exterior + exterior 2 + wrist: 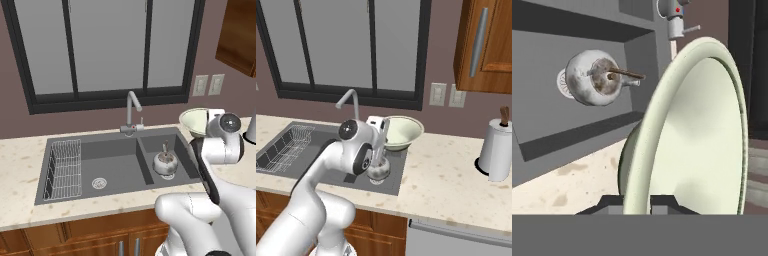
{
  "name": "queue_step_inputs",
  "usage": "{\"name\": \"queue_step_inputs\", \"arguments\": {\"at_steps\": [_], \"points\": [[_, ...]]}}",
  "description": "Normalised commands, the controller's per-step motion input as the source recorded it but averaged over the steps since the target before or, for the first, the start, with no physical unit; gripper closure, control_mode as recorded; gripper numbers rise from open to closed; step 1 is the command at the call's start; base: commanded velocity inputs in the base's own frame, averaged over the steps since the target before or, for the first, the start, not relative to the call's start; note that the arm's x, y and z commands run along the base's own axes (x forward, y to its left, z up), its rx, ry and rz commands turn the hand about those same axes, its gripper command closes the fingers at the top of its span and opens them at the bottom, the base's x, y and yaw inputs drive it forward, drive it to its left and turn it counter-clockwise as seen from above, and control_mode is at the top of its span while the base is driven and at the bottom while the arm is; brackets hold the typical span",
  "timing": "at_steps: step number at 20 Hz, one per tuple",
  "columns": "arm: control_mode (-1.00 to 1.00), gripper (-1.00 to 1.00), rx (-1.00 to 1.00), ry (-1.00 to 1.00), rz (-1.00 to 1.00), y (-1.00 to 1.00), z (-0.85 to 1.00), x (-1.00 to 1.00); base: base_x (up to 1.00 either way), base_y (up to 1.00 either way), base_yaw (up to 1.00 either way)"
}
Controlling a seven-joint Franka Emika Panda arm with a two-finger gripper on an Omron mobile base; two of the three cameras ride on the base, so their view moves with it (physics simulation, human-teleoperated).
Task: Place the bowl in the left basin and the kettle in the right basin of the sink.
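**Bowl's up off the counter, kettle's already sitting in the sink**

While the kettle (165,161) sits in the right basin (186,156), the arm is bent over the right end of the sink (42,186), elbow low at the lower right of the left base view and forearm rising to the hand at the right edge. The gripper (637,201) is clamped on the rim of the bowl (400,131), one finger on each side of the wall, as you can see at the bottom of the hand view.

The bowl is held above the counter (446,175) just right of the sink, near the wall, tipped a bit so its greenish inside faces up and toward the room. I can't see anything in it.

The kettle stands upright over the drain, thin handle pointing straight up. The left basin (112,165) has the white wire rack (64,170) at its left end and a round drain (99,183) near the middle.
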Motion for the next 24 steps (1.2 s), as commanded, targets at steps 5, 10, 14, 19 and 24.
{"name": "queue_step_inputs", "arguments": {"at_steps": [5, 10, 14, 19, 24], "points": [[-1.00, 1.00, -0.06, 0.15, 0.07, 0.45, 0.21, -0.37, 0.00, 0.00, 0.00], [-1.00, 1.00, -0.01, 0.02, 0.10, 0.24, 0.04, -0.35, 0.00, 0.00, 0.00], [-1.00, 1.00, 0.00, 0.00, 0.12, 0.38, 0.00, -0.19, 0.00, 0.00, 0.00], [-1.00, 1.00, 0.00, 0.02, 0.12, 0.44, 0.00, -0.11, 0.00, 0.00, 0.00], [-1.00, 1.00, 0.00, 0.07, 0.08, 0.32, 0.00, 0.00, 0.00, 0.00, 0.00]]}}
